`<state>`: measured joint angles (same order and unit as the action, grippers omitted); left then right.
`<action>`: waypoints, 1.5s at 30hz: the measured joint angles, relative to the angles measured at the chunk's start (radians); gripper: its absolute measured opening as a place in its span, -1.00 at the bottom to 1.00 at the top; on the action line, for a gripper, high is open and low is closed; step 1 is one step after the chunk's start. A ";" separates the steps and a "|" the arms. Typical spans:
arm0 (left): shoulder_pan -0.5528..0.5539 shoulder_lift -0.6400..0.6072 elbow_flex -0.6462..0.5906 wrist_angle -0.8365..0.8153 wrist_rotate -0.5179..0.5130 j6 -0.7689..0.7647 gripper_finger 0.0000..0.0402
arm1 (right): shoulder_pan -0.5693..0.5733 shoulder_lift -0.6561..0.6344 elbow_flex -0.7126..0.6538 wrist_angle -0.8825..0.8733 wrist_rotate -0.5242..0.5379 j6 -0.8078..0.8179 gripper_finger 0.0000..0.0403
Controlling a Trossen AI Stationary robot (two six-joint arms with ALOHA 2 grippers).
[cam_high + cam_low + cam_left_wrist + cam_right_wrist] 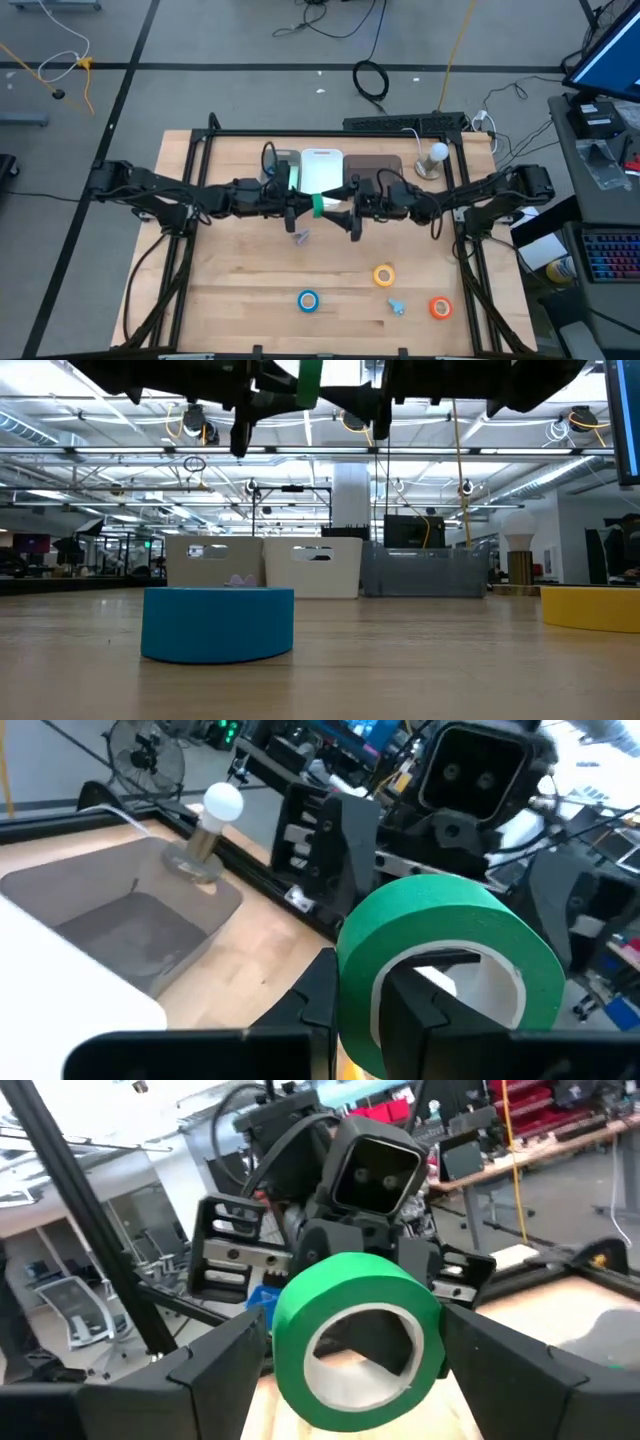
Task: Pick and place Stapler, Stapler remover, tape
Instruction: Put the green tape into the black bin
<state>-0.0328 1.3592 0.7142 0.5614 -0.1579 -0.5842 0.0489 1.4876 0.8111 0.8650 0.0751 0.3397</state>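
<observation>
My left tool (360,1010) grips the green tape (450,970) mid-handover; my right tool (345,1350), wide open around it, must back away next.

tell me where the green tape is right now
The green tape is up off the table between the two arms, pinched in the left claw, with the open right claw around it, just in front of the white bin.

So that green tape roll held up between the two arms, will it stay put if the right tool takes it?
The green tape roll looks stiff, probably light. The left tool pinches its wall, one finger through the hole. The open right tool straddles its rounded sides, which may slip or let it rotate. Set down on edge, it would likely roll.
</observation>
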 joint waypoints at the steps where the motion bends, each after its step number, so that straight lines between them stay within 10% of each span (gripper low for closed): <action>1: 0.001 0.008 0.000 0.007 0.000 0.000 -0.80 | -0.003 0.000 -0.002 -0.006 0.000 0.003 0.46; 45: 0.081 -0.036 0.003 -0.015 -0.065 0.098 -0.80 | -0.011 0.001 -0.001 -0.092 -0.107 0.174 0.38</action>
<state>0.0486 1.3230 0.7170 0.5465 -0.2224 -0.4862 0.0384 1.4888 0.8100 0.7734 -0.0324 0.5140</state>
